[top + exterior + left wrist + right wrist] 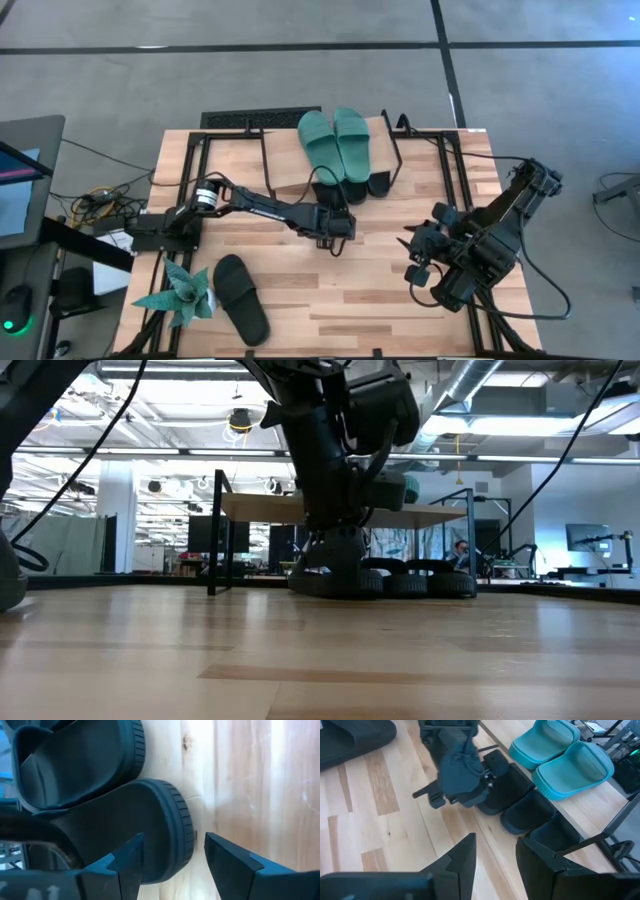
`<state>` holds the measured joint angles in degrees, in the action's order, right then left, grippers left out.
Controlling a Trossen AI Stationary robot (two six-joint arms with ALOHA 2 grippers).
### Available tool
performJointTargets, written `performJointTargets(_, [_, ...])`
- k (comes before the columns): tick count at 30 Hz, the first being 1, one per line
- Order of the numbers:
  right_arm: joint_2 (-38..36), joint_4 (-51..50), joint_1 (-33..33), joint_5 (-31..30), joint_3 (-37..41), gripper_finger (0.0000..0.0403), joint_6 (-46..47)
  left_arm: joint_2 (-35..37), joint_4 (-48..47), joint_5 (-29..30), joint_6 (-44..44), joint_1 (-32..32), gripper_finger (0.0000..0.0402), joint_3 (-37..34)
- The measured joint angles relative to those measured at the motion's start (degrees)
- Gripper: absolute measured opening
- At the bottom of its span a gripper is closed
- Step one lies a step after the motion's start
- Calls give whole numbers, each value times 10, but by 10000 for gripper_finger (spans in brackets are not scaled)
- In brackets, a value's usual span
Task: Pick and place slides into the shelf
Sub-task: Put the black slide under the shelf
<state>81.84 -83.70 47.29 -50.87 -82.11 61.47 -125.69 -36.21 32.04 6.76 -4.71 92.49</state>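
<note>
The shelf stands at the table's far middle, with two teal slides lying on its slanted plank. Three black slides lie side by side on the tabletop under it, heels toward the near edge. My left gripper is open at the leftmost one. One finger stands over its footbed and the other beside its heel rim; I see no touch. Another black slide lies flat at the near left. My right gripper hangs open over the table's right part, nothing between its fingers.
A teal paper plant stands at the near left corner beside the loose black slide. The shelf's thin black legs and a metal bar stand close to my left gripper. Bare tabletop lies in the near middle.
</note>
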Motion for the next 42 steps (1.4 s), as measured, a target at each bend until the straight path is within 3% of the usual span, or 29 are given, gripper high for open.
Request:
performJointTargets(14, [0, 0, 12, 0, 0, 129, 0, 11, 0, 29, -11, -28, 193, 0])
performJointTargets(28, [0, 1, 12, -2, 0, 129, 0, 144, -13, 42, -31, -81, 193, 0])
performJointTargets(42, [0, 2, 12, -4, 0, 129, -4, 280, -258, 30, -200, -160, 192, 0])
